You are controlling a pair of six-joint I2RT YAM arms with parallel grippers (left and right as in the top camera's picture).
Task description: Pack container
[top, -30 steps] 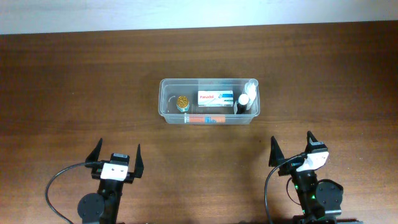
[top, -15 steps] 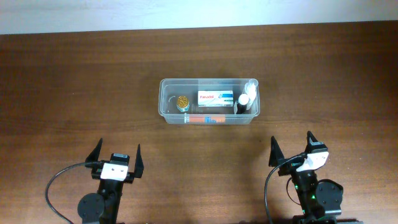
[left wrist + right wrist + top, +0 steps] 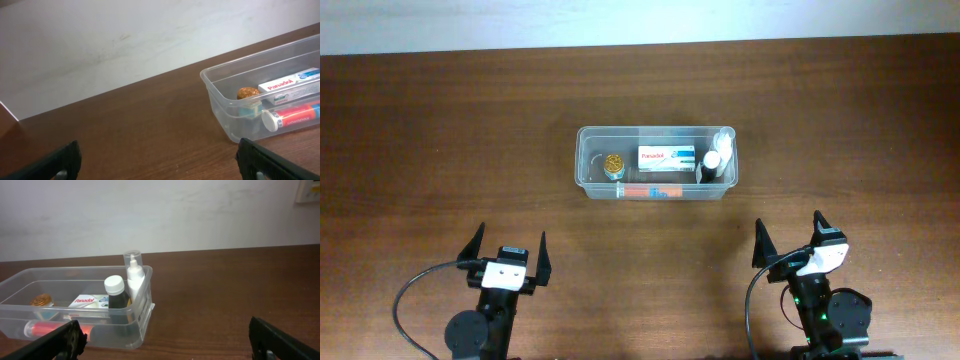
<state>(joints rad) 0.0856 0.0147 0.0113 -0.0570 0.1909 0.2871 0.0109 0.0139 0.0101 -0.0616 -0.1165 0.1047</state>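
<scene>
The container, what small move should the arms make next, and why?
Probably none, only rest: the container already holds the box, tube and bottles, I see no loose item on the table, and the left gripper and right gripper are open, empty.

Left wrist view cuts container [image 3: 216, 80] off at right edge, right wrist view at left edge; left claw [image 3: 159, 161] and right claw [image 3: 172, 341] show only fingertips; red tube [image 3: 295, 117] print unreadable.

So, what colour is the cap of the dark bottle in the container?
White cap, clearest in the right wrist view.
</scene>
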